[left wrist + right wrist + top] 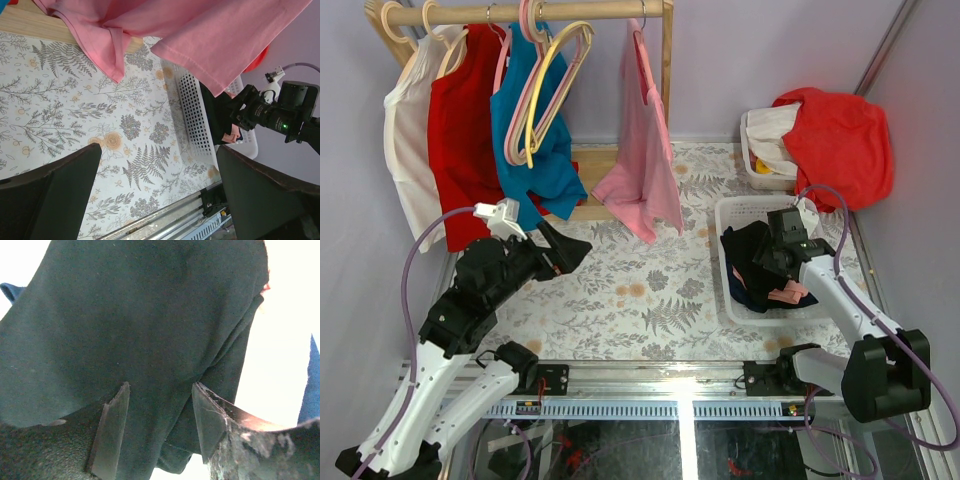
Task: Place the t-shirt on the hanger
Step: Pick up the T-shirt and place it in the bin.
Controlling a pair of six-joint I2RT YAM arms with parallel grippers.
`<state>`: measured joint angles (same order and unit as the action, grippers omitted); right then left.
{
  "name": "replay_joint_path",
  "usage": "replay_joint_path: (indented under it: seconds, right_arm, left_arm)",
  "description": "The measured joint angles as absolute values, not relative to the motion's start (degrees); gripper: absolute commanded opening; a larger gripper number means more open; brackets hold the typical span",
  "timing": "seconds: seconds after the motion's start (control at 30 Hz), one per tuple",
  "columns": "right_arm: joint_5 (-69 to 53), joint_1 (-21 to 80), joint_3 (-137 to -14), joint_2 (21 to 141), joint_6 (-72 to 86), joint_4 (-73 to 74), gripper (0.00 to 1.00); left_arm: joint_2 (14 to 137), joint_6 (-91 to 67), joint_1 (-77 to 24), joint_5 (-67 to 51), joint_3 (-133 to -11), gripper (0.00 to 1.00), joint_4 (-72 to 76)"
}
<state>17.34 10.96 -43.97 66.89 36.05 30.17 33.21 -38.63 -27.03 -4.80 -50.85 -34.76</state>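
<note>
The black t-shirt (748, 262) lies crumpled in a white basket (735, 212) at the right, with a pink cloth beside it. My right gripper (767, 252) is down in the basket. In the right wrist view its jaws (160, 425) stand open, with the black t-shirt (140, 325) filling the view in front of and between them. The yellow hanger (530, 130) hangs on the wooden rail among pink hangers, in front of the teal shirt. My left gripper (572, 250) is open and empty above the flowered table (75, 100), pointing toward the basket (192, 115).
A wooden rack (520, 12) at the back left holds white, red, teal (520, 160) and pink (645, 170) shirts. The pink shirt (200, 35) hangs behind and to the right of my left gripper. A red cloth (835, 140) is draped over a white bin (760, 170) at the back right.
</note>
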Motion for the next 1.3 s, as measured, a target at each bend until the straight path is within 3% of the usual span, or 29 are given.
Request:
replay_joint_path:
  seconds: [0.1, 0.3, 0.53, 0.8, 1.3]
  right_arm:
    - [17.4, 10.9, -42.7, 66.8, 36.1, 29.8, 0.56]
    - [17.2, 10.8, -42.2, 68.3, 35.6, 27.0, 0.01]
    - [15.6, 10.7, -41.8, 66.5, 33.0, 25.6, 0.0]
    - [10.3, 10.5, -42.7, 52.5, 31.1, 25.3, 0.0]
    - [-5.6, 10.5, -60.8, 47.0, 31.2, 29.6, 0.0]
  left_arm:
    - [33.5, -38.6, -27.0, -4.8, -50.9, 1.0, -34.8]
    - [33.4, -38.6, -27.0, -4.8, -50.9, 1.0, -34.8]
    - [33.4, -38.6, -27.0, -4.9, -50.9, 1.0, -35.6]
    - [34.4, -38.5, -27.0, -9.4, -50.9, 1.0, -35.6]
    - [40.3, -37.5, -32.4, -10.4, -54.8, 1.0, -34.3]
